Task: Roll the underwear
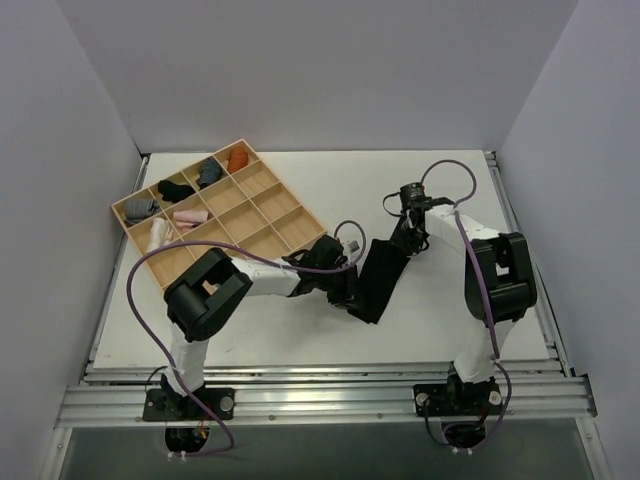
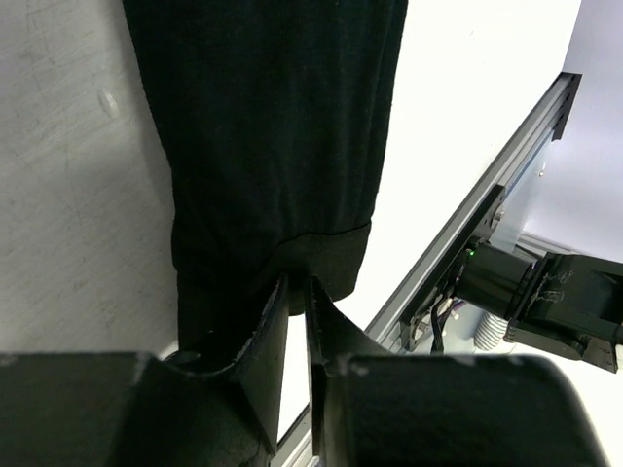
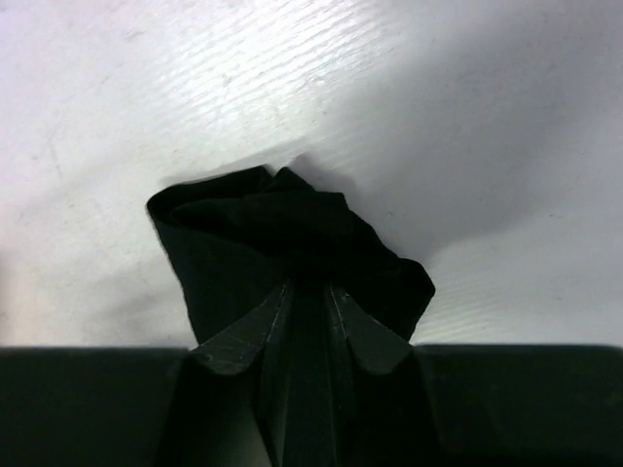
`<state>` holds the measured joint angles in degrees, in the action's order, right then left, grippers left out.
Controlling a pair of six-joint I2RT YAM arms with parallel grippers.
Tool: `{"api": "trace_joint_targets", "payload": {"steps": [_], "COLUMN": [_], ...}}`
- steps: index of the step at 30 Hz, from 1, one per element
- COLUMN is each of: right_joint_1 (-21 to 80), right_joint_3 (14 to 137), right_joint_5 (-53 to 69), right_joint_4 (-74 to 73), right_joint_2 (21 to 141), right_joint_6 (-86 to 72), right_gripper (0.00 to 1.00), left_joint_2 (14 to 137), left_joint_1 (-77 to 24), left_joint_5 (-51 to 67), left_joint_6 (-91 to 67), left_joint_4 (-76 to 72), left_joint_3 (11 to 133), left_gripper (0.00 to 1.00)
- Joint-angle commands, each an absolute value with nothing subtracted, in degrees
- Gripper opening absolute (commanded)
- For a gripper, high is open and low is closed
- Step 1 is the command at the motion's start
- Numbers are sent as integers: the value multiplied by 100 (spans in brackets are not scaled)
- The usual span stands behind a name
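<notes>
The black underwear (image 1: 379,280) lies as a long folded strip on the white table, stretched between my two grippers. My left gripper (image 1: 349,290) is shut on its near left end; in the left wrist view the jaws (image 2: 298,284) pinch the hem and the fabric (image 2: 273,146) runs away from them. My right gripper (image 1: 408,238) is shut on the far right end; in the right wrist view the jaws (image 3: 308,288) hold a bunched fold of the fabric (image 3: 282,233) just above the table.
A wooden compartment tray (image 1: 262,208) stands at the back left with grey (image 1: 140,208), black (image 1: 176,189), pink (image 1: 189,216) and orange (image 1: 237,158) rolled bundles in its far cells. A metal rail (image 1: 320,395) runs along the table's near edge.
</notes>
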<state>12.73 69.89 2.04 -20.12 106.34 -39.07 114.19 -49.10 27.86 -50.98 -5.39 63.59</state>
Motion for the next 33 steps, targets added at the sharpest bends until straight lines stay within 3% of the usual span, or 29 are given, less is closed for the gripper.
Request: {"api": "trace_joint_targets", "payload": {"steps": [1, 6, 14, 18, 33], "right_joint_1": [1248, 1380, 1976, 2644, 3278], "right_joint_3": [7190, 6857, 5205, 4405, 2681], "right_joint_5": [491, 764, 967, 896, 888], "right_joint_4": [-2180, -2469, -2145, -1811, -369], "right_joint_2": [10082, 9047, 7376, 7093, 6688], "right_joint_6": [-3718, -4033, -5263, -5852, -6680], "right_gripper": [16, 35, 59, 62, 61], "left_joint_2": [11110, 10654, 10090, 10221, 11214], "left_joint_1": [-4948, -4948, -4764, -4422, -4236], "left_joint_5": [2531, 2672, 2567, 2777, 3234], "left_joint_6": [-4922, -4913, -4571, -4404, -4157], "left_joint_4": [-9, 579, 1493, 1573, 1283], "left_joint_3": [6468, 6916, 7023, 6768, 6706], "left_gripper": [22, 38, 48, 49, 52]}}
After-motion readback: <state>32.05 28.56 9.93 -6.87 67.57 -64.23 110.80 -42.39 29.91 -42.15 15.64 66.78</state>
